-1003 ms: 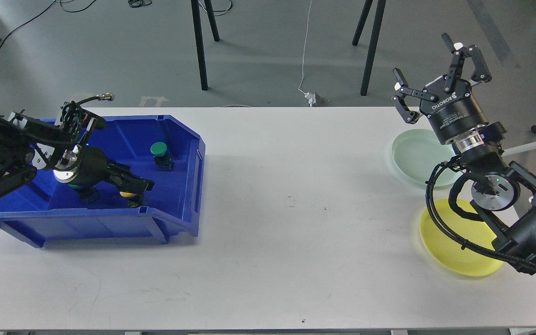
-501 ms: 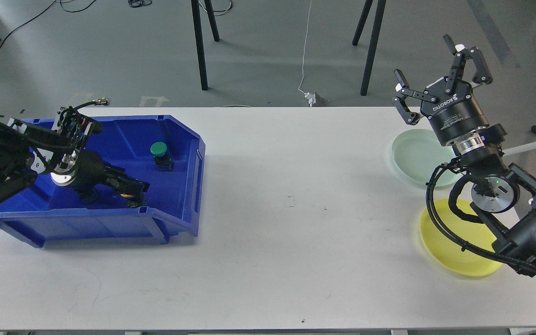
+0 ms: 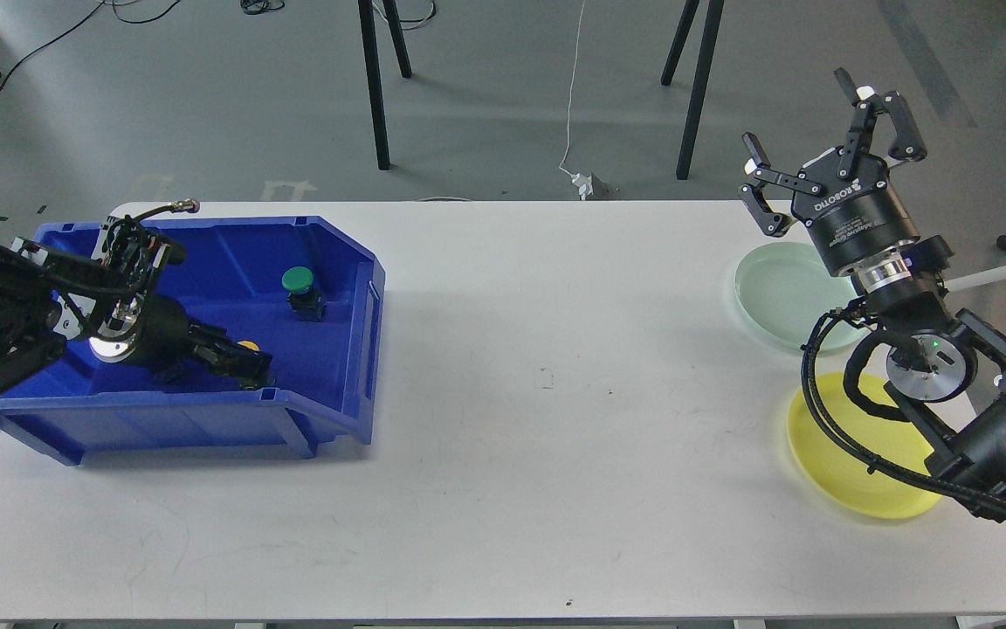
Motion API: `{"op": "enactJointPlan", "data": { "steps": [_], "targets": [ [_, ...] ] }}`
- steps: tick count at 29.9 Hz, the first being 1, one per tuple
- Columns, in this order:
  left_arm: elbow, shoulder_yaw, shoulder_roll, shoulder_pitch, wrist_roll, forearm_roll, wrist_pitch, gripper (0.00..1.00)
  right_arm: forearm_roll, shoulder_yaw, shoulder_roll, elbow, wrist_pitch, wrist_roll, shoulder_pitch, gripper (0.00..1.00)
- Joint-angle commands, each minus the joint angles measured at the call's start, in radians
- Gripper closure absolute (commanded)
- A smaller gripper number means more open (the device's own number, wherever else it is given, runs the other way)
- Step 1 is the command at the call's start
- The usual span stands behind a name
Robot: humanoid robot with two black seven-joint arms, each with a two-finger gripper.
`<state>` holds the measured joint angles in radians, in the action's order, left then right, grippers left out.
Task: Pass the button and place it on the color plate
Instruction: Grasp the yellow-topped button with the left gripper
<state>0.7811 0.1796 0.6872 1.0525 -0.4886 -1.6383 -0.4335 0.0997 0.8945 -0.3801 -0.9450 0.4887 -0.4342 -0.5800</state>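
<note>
A green button (image 3: pixel 298 279) stands on its black base inside the blue bin (image 3: pixel 354 262) at the left. A yellow button (image 3: pixel 247 346) lies near the bin's front wall. My left gripper (image 3: pixel 245 362) reaches low into the bin, its dark fingertips right at the yellow button; I cannot tell whether they grip it. My right gripper (image 3: pixel 817 144) is open and empty, held high above the pale green plate (image 3: pixel 774 293). The yellow plate (image 3: pixel 844 472) lies in front of that one, partly hidden by my right arm.
The bin's raised walls surround my left gripper. Black stand legs (image 3: pixel 374 87) and a white cable (image 3: pixel 571 105) are on the floor beyond the table's far edge. The white table (image 3: pixel 547 393) stretches between the bin and the plates.
My left arm has sunk lower into the bin and drawn back a little to the left, the fingertips staying by the yellow button. My right gripper has barely moved.
</note>
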Motion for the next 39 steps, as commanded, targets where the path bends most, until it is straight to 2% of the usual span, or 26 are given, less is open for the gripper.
{"op": "enactJointPlan", "data": {
  "steps": [1, 5, 13, 15, 17, 25, 27, 39],
  "targets": [
    [0.001, -0.002, 0.0, 0.0, 0.0, 0.0, -0.001, 0.21, 0.0, 0.0, 0.0, 0.0, 0.0, 0.0, 0.002, 0.01],
    [0.001, -0.002, -0.002, 0.001, 0.0, 0.0, -0.001, 0.35, 0.0, 0.004, 0.0, 0.0, 0.0, 0.0, 0.008, 0.01],
    [0.001, -0.005, -0.005, 0.007, 0.0, 0.002, -0.001, 0.41, 0.0, 0.006, 0.0, 0.0, 0.0, 0.0, 0.014, 0.01],
    [0.004, -0.005, -0.005, 0.009, 0.0, 0.002, 0.001, 0.48, 0.0, 0.006, 0.0, 0.0, 0.0, 0.0, 0.014, 0.01],
    [0.006, -0.005, -0.005, 0.011, 0.0, 0.002, 0.001, 0.6, 0.0, 0.006, 0.0, 0.0, 0.0, 0.0, 0.016, 0.01],
    [0.007, -0.006, -0.005, 0.011, 0.0, 0.003, -0.001, 0.7, 0.0, 0.006, 0.0, 0.0, 0.0, 0.0, 0.02, 0.01],
    [0.007, -0.006, -0.005, 0.012, 0.0, 0.003, -0.001, 0.76, 0.0, 0.007, 0.0, 0.0, 0.0, 0.0, 0.022, 0.01],
    [0.017, -0.017, 0.009, 0.036, 0.0, 0.011, -0.002, 0.79, 0.0, 0.012, 0.0, 0.0, 0.0, 0.0, 0.022, 0.01]
  ]
}}
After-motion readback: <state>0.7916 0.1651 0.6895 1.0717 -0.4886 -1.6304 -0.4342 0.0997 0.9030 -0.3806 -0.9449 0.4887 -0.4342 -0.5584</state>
